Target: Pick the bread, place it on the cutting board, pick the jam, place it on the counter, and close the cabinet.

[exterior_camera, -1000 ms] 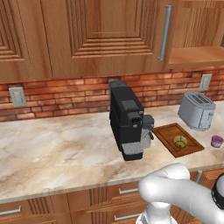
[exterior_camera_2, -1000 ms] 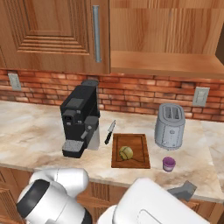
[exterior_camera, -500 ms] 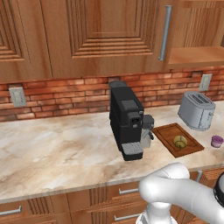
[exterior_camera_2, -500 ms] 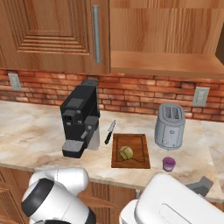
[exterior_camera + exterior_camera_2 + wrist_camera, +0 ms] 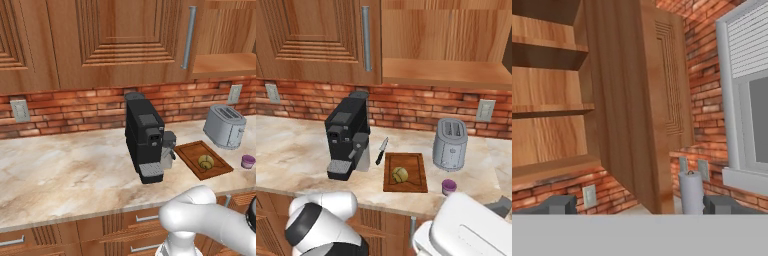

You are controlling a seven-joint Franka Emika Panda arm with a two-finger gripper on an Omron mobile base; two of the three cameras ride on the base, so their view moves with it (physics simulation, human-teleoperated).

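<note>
The bread, a small yellowish bun, lies on the dark brown cutting board. The purple jam stands on the counter just right of the board. The cabinet has its door swung out, seen edge-on in the hand view, with bare shelves to its left. My gripper is open below the door's lower edge, its fingertips wide apart and nothing between them. The open cabinet bay sits above the toaster.
A silver toaster stands behind the jam. A black coffee machine is left of the board, with a knife between them. The hand view holds a paper towel roll and a window on the right.
In the right base view the grey hand piece at the lower right has slid further right toward the frame edge. Bread, jam and board have not moved.
</note>
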